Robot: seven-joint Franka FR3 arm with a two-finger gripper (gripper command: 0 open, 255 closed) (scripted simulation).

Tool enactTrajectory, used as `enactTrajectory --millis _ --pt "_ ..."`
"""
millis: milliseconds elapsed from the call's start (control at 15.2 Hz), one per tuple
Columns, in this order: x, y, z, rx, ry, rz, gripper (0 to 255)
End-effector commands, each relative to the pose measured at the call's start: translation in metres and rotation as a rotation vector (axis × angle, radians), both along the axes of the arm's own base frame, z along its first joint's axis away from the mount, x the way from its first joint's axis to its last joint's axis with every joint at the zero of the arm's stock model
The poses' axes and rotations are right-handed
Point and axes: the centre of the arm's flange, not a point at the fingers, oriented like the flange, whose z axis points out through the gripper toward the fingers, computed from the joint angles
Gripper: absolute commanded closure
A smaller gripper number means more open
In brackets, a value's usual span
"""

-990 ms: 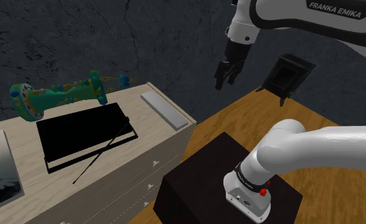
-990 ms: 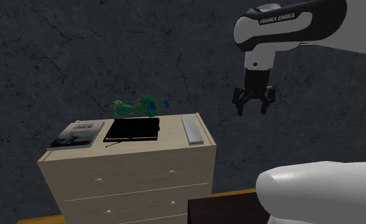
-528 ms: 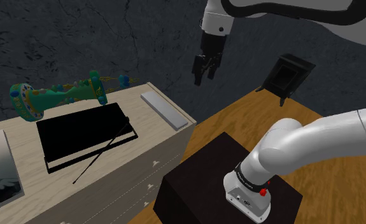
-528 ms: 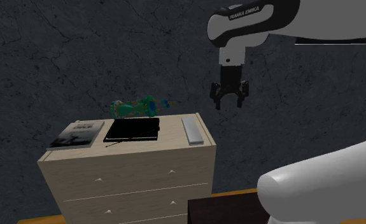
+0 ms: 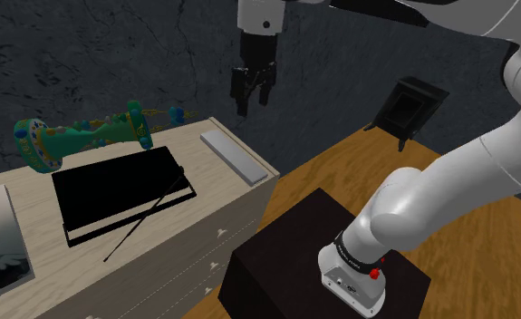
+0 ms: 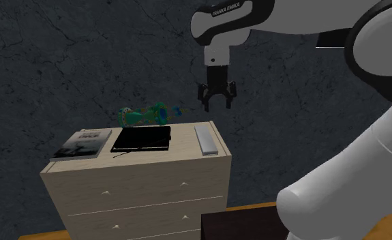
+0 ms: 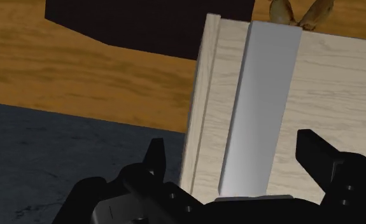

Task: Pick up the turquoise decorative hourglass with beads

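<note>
shoulder view: gripper (image 5: 251, 98) open, empty, high over dresser (image 5: 204, 237) end. turquoise hourglass (image 5: 84, 136) lies on its side at back edge, well toward that view's left, long axis along edge.
second exterior view: black folder (image 6: 142, 139) and book (image 6: 82, 143) lie lower, likely no obstacle.
wrist view: grey slab (image 7: 264, 95) below spread jaws.

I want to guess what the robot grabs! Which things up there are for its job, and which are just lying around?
For the job:
- turquoise beaded hourglass, lying on its side
- all-black two-finger gripper, open, in the air

Just lying about:
- flat black rectangular case
- thin black stick
- flat grey bar
- grey-covered book
- pale wooden dresser under them all
</note>
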Motion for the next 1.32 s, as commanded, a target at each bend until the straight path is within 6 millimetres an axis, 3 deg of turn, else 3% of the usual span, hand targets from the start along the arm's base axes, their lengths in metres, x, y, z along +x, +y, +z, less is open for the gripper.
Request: enactTrajectory --millis 0,528,1056,1254 --pt "0.012 0.028 0.001 0.0 0.009 0.031 0" --pt "0.054 0.131 0.005 -0.006 0.044 0.154 0" --pt "0.083 0.239 0.007 -0.012 0.079 0.276 0" --pt "0.083 0.242 -0.004 -0.012 0.079 0.279 0"
